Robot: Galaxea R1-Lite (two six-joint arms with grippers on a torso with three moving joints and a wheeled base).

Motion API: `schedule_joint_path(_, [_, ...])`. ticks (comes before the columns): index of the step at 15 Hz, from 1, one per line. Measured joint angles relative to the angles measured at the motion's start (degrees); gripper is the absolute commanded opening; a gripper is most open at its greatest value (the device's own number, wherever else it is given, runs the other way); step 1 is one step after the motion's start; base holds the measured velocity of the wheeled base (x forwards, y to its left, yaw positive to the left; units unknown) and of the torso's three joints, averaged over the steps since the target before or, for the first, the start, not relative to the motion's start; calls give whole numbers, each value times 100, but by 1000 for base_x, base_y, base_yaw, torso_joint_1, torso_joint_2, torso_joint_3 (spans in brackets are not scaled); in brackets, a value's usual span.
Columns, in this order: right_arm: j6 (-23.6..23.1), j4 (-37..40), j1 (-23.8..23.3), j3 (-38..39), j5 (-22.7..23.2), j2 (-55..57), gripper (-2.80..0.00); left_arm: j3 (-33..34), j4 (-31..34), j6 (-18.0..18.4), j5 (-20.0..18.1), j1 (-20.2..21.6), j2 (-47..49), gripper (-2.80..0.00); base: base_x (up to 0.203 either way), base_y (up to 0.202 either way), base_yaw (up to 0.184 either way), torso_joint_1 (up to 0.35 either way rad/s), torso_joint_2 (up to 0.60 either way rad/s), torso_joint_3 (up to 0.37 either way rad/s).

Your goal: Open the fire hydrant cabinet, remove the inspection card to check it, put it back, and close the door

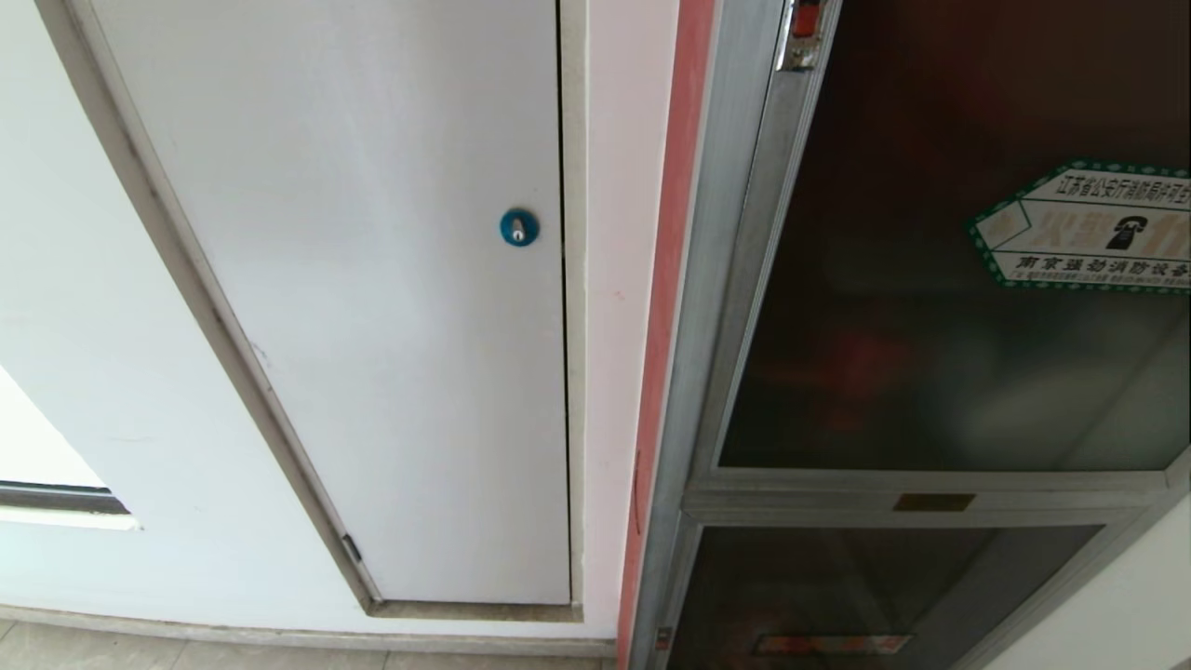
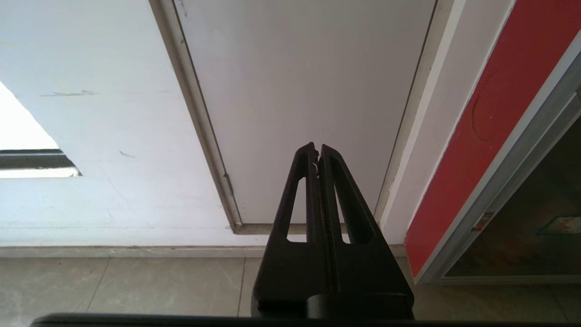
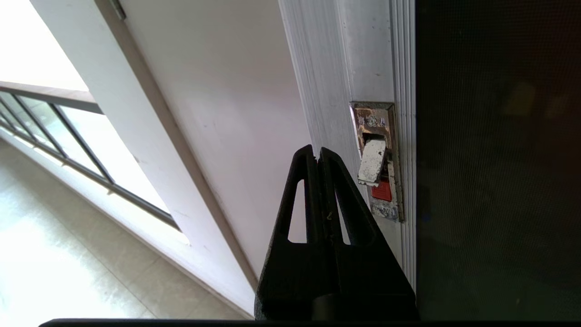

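A: Well, what is in front of the robot?

B: From the head view, the cabinet (image 1: 707,279) fills the right side, set in a silver frame with a red strip beside it. Its door (image 1: 930,279) is closed: dark tinted glass carrying a green-bordered hexagonal sticker (image 1: 1089,228). A white panel door (image 1: 372,279) with a blue round lock (image 1: 518,227) sits to its left.

A: Where are the grippers?

B: Neither appears in the head view. The right gripper (image 3: 317,152) shows in its wrist view, jaws clenched together and empty, its tip just beside the door's latch (image 3: 376,163), a worn metal tab over a red patch on the frame. The left gripper (image 2: 317,150) has its jaws pressed shut too, holding nothing, pointing at the lower white panel door above the tiled floor (image 2: 136,286).

A: And the card?

B: Not visible; the glass is too dark.
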Motion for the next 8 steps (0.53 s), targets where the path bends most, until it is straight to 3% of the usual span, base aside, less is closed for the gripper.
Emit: schedule_joint_path(8, [267,34,-256,-67,120,205,-280,0,1,-2,0,0,0,-280,0,0,0,0,0,0])
